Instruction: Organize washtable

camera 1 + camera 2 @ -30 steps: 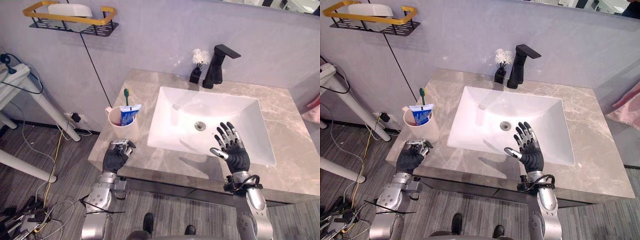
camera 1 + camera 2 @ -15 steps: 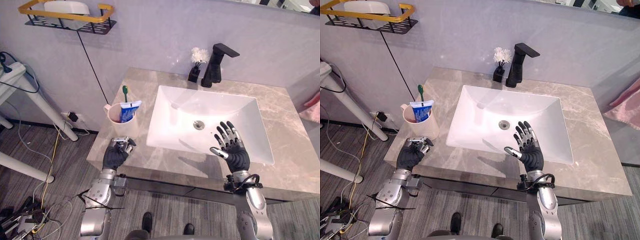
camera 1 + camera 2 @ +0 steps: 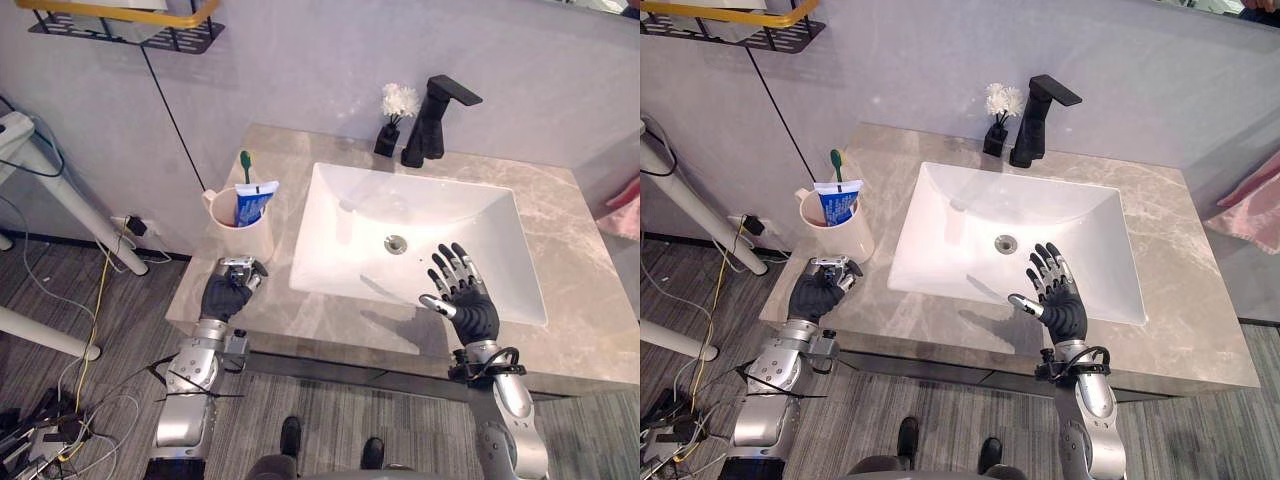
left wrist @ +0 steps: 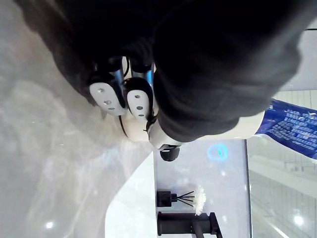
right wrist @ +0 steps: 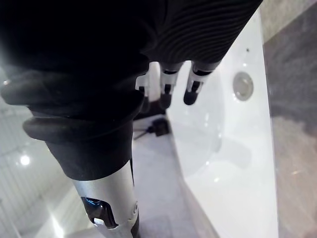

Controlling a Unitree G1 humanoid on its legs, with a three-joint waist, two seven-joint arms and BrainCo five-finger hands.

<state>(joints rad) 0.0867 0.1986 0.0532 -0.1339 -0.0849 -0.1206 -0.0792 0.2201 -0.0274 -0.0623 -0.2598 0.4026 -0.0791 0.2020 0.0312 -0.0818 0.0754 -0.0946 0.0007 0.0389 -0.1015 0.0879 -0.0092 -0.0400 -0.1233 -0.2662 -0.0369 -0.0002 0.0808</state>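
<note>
A cream cup stands on the marble counter left of the white sink. In it are a green toothbrush and a blue toothpaste tube. My left hand rests at the counter's front left corner, just in front of the cup, fingers curled into a fist with nothing in them. My right hand hovers over the sink's front rim, its fingers straight and spread, holding nothing.
A black faucet and a small black vase of white flowers stand behind the sink. A black wire shelf with a yellow rail hangs on the wall at upper left. A pink towel shows at the right edge.
The camera has shifted a little, so the whole scene sits higher in the picture. My right hand keeps its place, but my left hand has pushed the cup a little back toward the wall.
</note>
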